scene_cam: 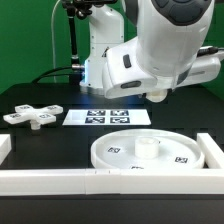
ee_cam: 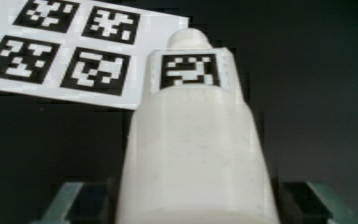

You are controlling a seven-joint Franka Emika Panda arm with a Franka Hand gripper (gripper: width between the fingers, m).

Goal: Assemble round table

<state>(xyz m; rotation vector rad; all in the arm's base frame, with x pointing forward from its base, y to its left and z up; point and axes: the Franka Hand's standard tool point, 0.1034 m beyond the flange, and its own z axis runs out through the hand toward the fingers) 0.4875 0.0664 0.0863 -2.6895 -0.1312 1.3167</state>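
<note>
Words, numbers, brands: none can be read in either view.
Marker board [scene_cam: 110, 117]: four black-and-white square tags [scene_cam: 97, 113], coded patterns only, no letters; the wrist view shows the same four.
Disc [scene_cam: 118, 158]: small square tags on its top face, too small to make out.
Base [scene_cam: 35, 116]: small tags on its arms, blurred.
Leg [ee_cam: 194, 150]: one square tag [ee_cam: 194, 68] near its tip, a pattern without characters.

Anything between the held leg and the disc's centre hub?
Nothing visible. The gripper holds the leg over the marker board. The disc lies just beside that board, its centre hub uncovered. The cross base sits off to the exterior view's left, clear of that path.
</note>
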